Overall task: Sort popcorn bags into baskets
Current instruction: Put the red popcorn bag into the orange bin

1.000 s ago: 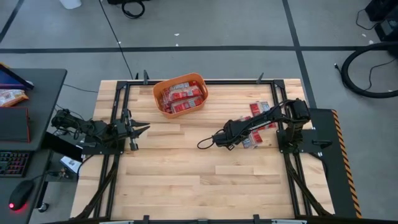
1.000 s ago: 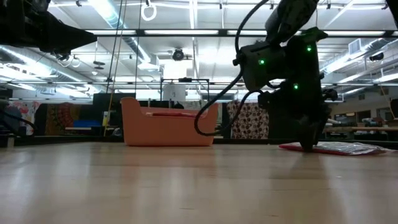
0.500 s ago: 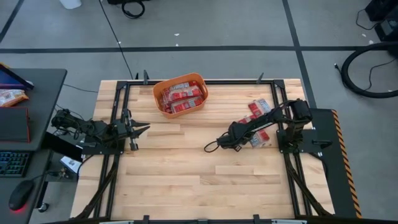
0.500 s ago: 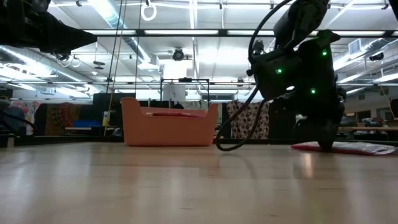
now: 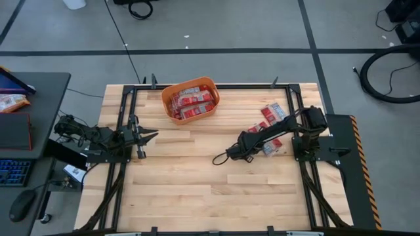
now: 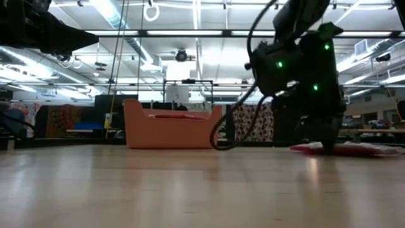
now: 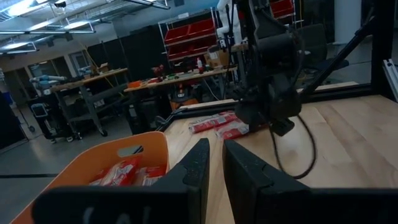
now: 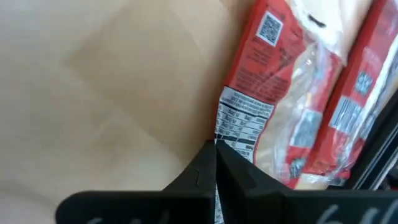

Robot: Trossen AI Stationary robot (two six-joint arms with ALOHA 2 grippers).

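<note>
table (image 5: pixel 197 190): light wood top in a black frame; seen from above, both arms reach in from the sides.
basket (image 5: pixel 190 100): a single orange tub at the far edge of the table, left of centre, sitting at a slight angle. flared rim; one handle slot shows in the left wrist view (image 7: pixel 99 168).
bags in basket (image 5: pixel 191 103): red packets with pale panels fill the tub, lying flat and overlapping. count not clear.
loose bags (image 5: pixel 272 113): a small cluster of red-and-white packets flat on the wood at the right side, near the right arm's base and well apart from the basket. in the low view they read as a thin red strip on the table (image 6: pixel 354 149).
right gripper (image 5: pixel 252 148): down low at the near-left edge of the loose cluster, arm stretched in from the right. in the right wrist view the two dark fingers (image 8: pixel 202 171) are together, tips almost touching, at the corner of a packet (image 8: pixel 273 93) just by its white nutrition panel. cannot tell whether that corner is pinched between them or only touched.
cable (image 5: pixel 222 157): a dark loop hanging off the right arm onto the wood.
left gripper (image 5: pixel 149 136): at the left edge of the table, level, pointing toward the middle, holding nothing. fingers (image 7: pixel 199 168) parted by a narrow gap in its own wrist view.
room: shelving and ceiling lights beyond the table in the low view.
</note>
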